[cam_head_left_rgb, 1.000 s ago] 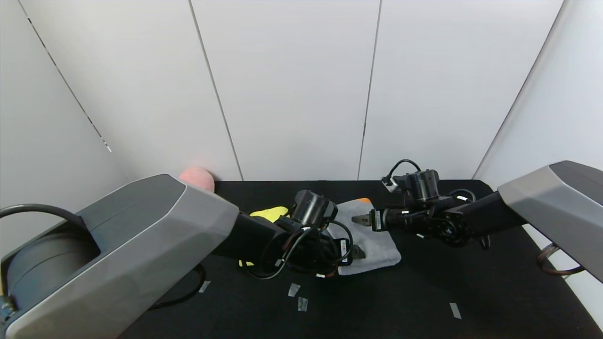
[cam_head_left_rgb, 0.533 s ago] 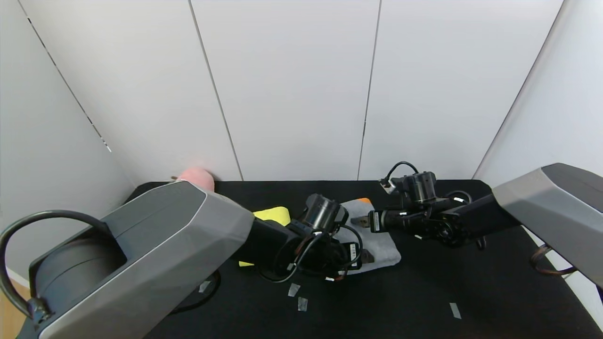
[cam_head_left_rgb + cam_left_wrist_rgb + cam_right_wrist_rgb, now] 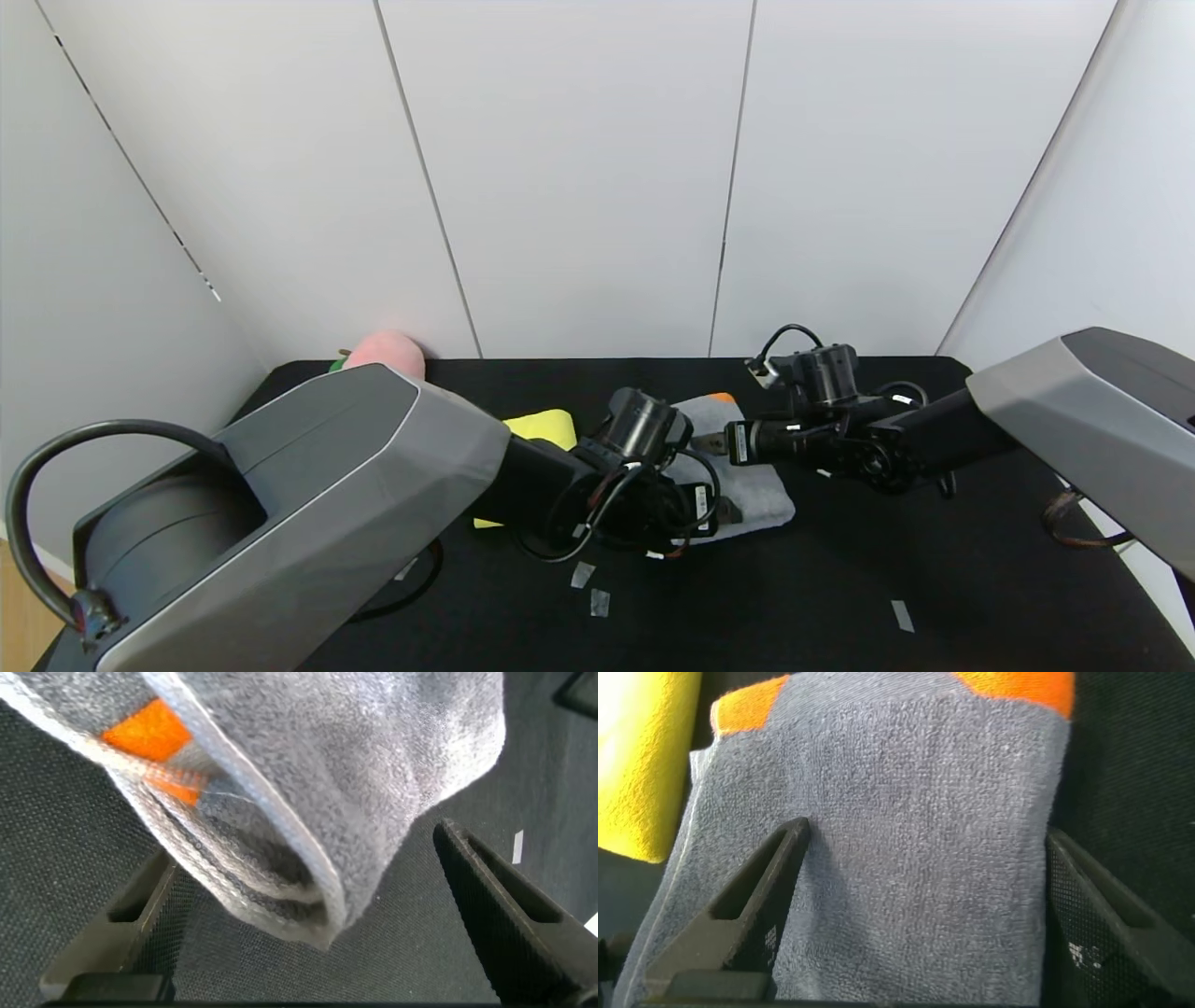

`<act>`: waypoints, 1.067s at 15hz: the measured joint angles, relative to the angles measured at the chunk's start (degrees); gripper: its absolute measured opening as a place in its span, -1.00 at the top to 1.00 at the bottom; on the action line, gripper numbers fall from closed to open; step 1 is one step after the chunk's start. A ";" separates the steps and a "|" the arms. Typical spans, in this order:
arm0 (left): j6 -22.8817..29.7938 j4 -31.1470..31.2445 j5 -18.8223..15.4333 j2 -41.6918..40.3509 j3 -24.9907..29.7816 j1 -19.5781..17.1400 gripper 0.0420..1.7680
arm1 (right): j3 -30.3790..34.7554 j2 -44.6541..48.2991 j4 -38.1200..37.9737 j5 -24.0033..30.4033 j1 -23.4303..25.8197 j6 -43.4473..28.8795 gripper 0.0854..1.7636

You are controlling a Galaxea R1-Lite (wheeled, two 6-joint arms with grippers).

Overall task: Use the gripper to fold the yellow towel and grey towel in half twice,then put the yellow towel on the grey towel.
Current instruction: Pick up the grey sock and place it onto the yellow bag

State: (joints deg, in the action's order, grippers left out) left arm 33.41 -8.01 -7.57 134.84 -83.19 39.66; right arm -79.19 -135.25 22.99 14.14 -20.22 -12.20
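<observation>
Lay folded mid-table: grey towel (image 3: pixel 747 485), orange patches at its far end, with yellow towel (image 3: pixel 540 427) just beside it on the left. Hung low at the grey towel's near corner: left gripper (image 3: pixel 308 905), jaws wide, nothing held. Hovered over its far part: right gripper (image 3: pixel 924 905), jaws likewise wide and empty. Underneath: black table (image 3: pixel 934 579).

Both arms have chunky grey angular shells with dark panels, then slim black forearms. Round black camera pods sit on the wrists, looped black cables everywhere, little white stickers too. Each claw has dark wedge-shaped fingers (image 3: pixel 757 901).
</observation>
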 joint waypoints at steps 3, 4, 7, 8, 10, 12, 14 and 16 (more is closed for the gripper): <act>-0.02 0.02 0.02 0.27 -0.13 -0.05 -0.43 | 0.00 -0.20 0.10 0.00 -0.33 -0.02 -0.93; -0.02 0.00 0.10 0.33 -0.13 -0.02 -0.25 | 0.00 -0.28 0.10 0.00 -0.37 -0.02 -0.93; -0.05 -0.20 0.21 0.33 -0.13 -0.02 0.12 | -0.29 -0.61 0.05 0.00 -0.61 -0.02 -0.94; -0.05 -0.20 0.24 0.33 -0.13 -0.05 0.44 | -0.35 -0.69 0.00 -0.02 -0.69 -0.02 -0.94; -0.05 -0.20 0.27 0.33 -0.13 -0.09 0.82 | -0.44 -0.94 0.00 0.00 -0.85 0.00 -0.94; -0.05 -0.17 0.29 0.41 -0.13 -0.07 0.82 | -0.68 -1.27 -0.04 0.02 -0.91 -0.02 -0.94; -0.05 -0.17 0.43 0.41 -0.13 -0.07 0.82 | -0.77 -1.65 -0.01 0.04 -1.13 -0.02 -0.94; -0.11 -0.09 0.49 0.44 -0.13 -0.07 0.82 | -0.79 -1.90 0.05 0.02 -1.41 0.00 -0.94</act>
State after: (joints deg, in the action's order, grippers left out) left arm 33.30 -8.09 -7.08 135.28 -83.32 39.58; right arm -79.98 -137.16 23.04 14.17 -21.64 -12.20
